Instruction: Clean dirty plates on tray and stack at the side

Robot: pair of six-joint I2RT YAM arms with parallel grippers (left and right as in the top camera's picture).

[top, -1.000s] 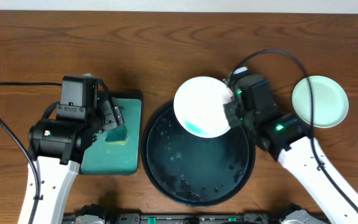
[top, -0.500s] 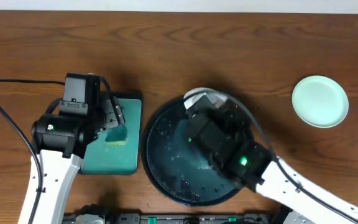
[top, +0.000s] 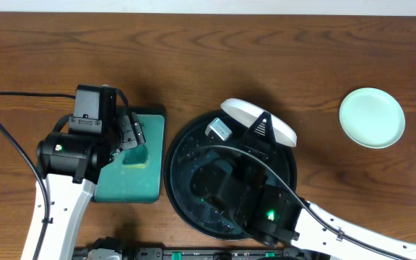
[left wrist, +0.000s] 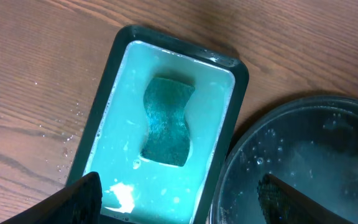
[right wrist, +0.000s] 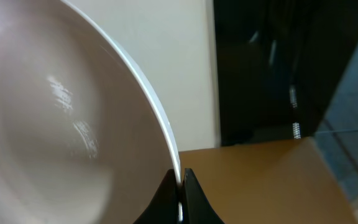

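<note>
Brown wood grain covers the desk [top: 208, 50]. Nearest the robot's base, the right arm [top: 266, 209] stretches out over the black tray [top: 170, 172], whose glossy floor is beaded with water. The right gripper [right wrist: 180, 186] is clamped on the rim of the white plate [top: 258, 119], both fingertips pinching the edge. The plate hangs tipped up on edge above the tray's far rim, clear of the tray. No smear shows on the face the wrist camera sees.

Left of the black tray and just beside it lies the green tray [top: 125, 186] with the sponge [left wrist: 166, 121] in milky water. The left gripper [left wrist: 179, 183] hovers above it with its fingers spread wide, holding nothing. The sponge's long axis runs along the green tray's length, crosswise to the line between those fingers, so they would likely close across its narrow waist.

The sponge lies to the plate's left, and the left arm [top: 63, 155] is the nearer one to fetch it. Far off at the right, well apart from the black tray, a mint plate [top: 372, 118] sits flat on the desk.
</note>
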